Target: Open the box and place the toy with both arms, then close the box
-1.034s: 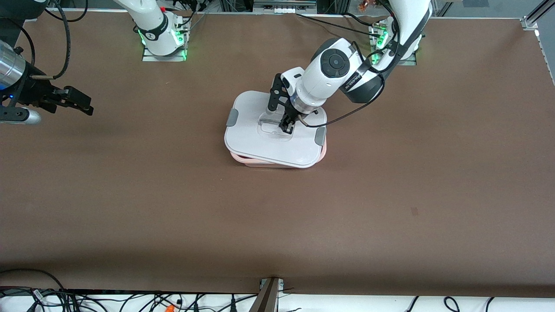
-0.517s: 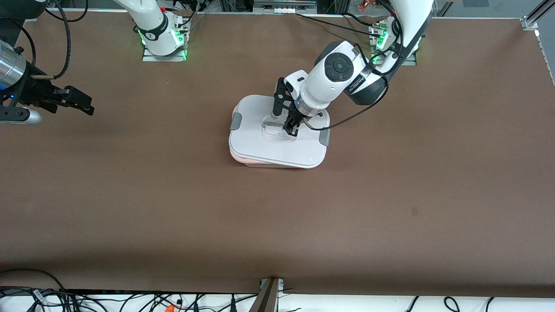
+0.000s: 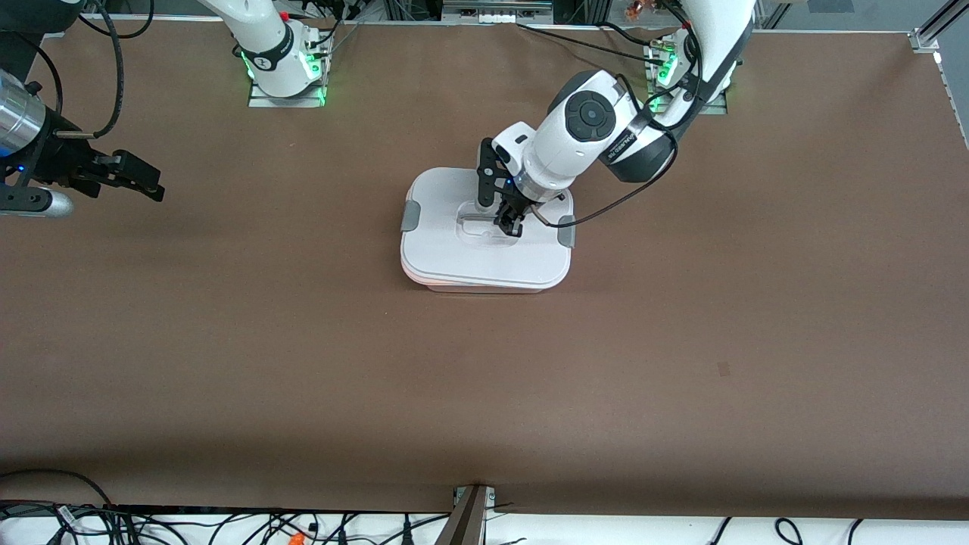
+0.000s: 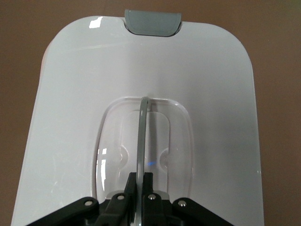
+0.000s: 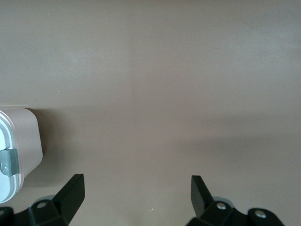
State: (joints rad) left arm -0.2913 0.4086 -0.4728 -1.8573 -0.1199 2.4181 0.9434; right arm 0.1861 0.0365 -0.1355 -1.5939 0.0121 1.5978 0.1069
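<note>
**Lid is down on the box, closing step nearly done**

Brown counter (image 3: 303,363) carries only the box (image 3: 484,284), which stands near the middle, closer to my bases than to the front camera. My left end effector (image 3: 509,225) is over the lid (image 3: 454,250) and is closed on the clear handle (image 4: 141,136). My right end effector (image 3: 132,180) waits with fingers spread wide over the counter at the right arm's end. The toy I cannot see.

I judge this is the closing step. Next, I should release the handle and press the grey clips (image 3: 409,216).

One second ago the lid sat skewed and overhanging the tub; now it lies square on it.
</note>
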